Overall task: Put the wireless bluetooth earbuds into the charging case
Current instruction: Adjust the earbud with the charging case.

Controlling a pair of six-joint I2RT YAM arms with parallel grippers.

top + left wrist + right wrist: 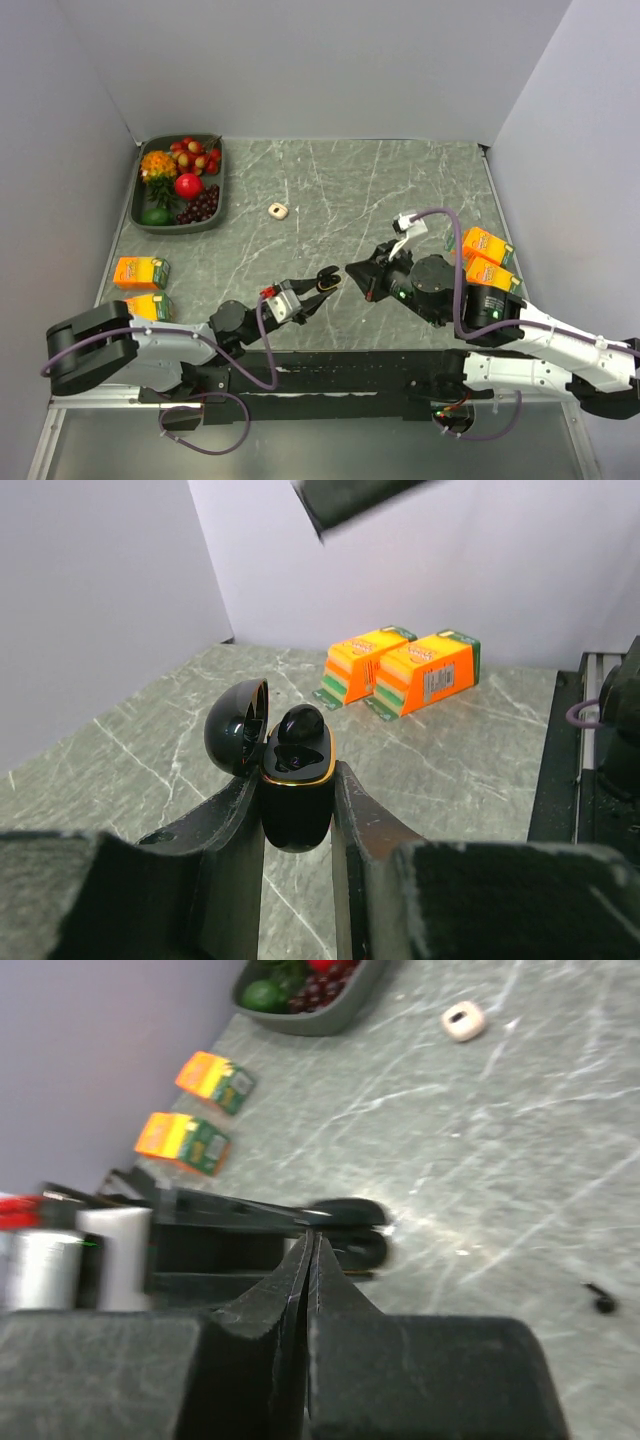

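My left gripper (322, 283) is shut on the charging case (297, 810), a glossy black box with a gold rim, and holds it upright above the table. Its lid (235, 725) stands open to the left. One black earbud (298, 722) sits in the far well of the case; the near well looks empty. My right gripper (350, 268) is shut with nothing visible between its fingers, and its tips (310, 1238) sit just right of the case (356, 1250). A second tiny black earbud (600, 1302) lies on the table in the right wrist view.
A grey tray (180, 226) of fruit stands at the far left. A beige ring (278, 211) lies mid-table. Two orange cartons (140, 272) (148, 305) sit at the left edge, and two more (487, 245) (490, 275) at the right.
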